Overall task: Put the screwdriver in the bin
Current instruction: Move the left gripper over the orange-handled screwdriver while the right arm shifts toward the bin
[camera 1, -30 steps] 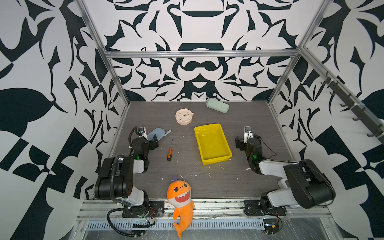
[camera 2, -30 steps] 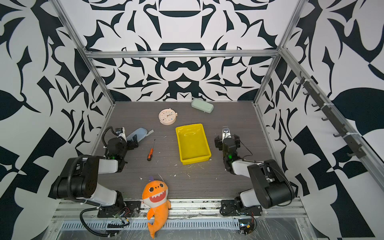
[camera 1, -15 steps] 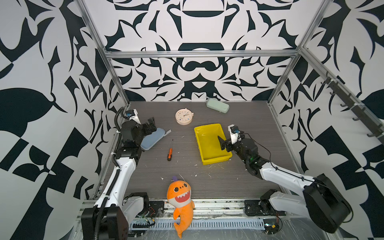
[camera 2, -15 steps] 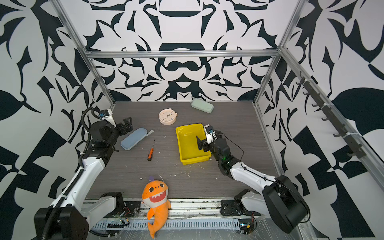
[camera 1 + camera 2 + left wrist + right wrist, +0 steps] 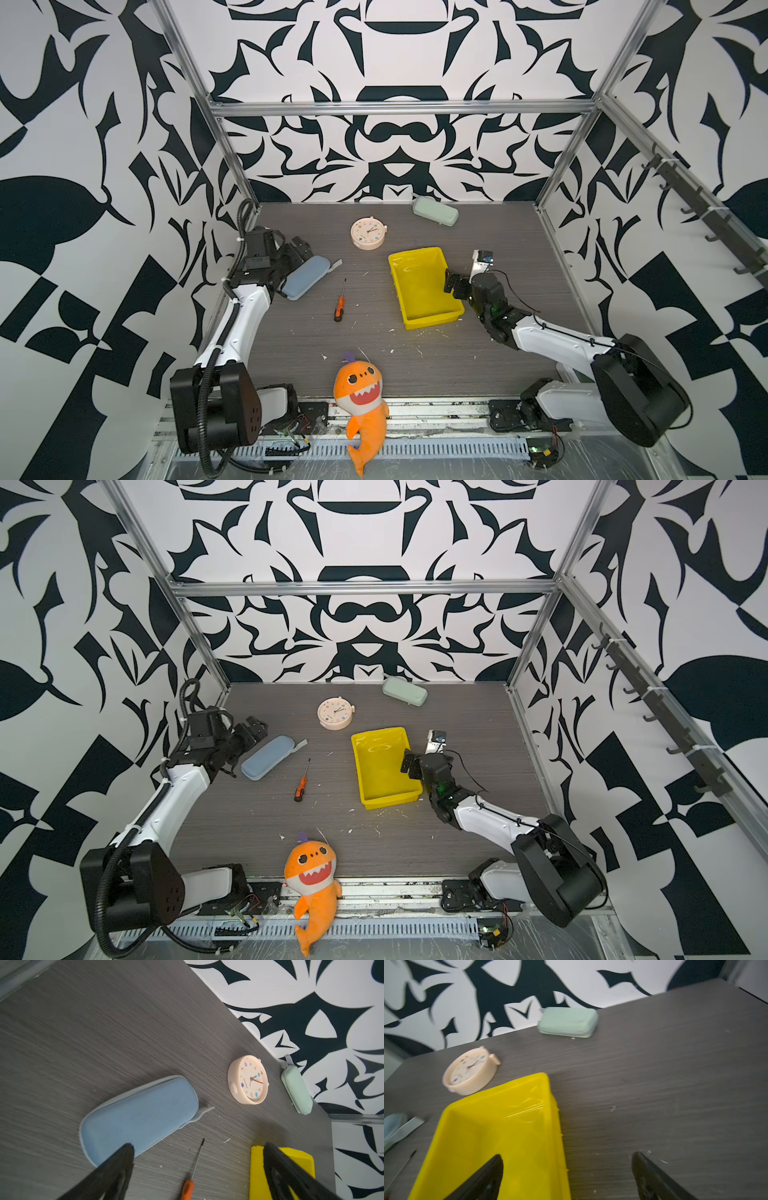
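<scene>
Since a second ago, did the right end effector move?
Yes. In both top views the right end effector has swung left to the yellow bin. Its open jaws now straddle the bin's right wall instead of sitting apart beside it.

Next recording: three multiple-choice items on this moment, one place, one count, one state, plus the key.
1. Where is the screwdriver?
A) in the bin
B) on the table, between the blue case and the bin
C) held in the air

2. How many oblong cases lie on the table?
A) one
B) three
C) two

3. The left gripper is:
A) open and empty
B) shut on the screwdriver
C) shut on the blue case

Key: 1 B, it lies on bare table; 2 C, one blue, one pale green case; 3 A, its fingers stand apart around nothing.
</scene>
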`<act>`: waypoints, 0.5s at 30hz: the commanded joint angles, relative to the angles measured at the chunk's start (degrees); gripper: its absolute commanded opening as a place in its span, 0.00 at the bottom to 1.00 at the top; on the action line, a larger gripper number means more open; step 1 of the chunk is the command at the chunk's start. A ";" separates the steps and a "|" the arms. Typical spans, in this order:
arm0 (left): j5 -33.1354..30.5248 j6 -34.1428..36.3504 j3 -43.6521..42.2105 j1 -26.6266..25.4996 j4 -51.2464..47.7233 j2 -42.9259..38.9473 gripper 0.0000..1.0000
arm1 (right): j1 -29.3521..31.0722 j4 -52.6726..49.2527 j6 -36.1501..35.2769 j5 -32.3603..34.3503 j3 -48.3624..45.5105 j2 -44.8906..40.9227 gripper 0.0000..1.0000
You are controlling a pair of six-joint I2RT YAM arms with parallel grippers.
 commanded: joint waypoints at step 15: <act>-9.08 2.09 -8.86 -5.51 4.53 -15.57 1.00 | -1.80 2.24 20.97 9.38 -8.62 -4.62 0.92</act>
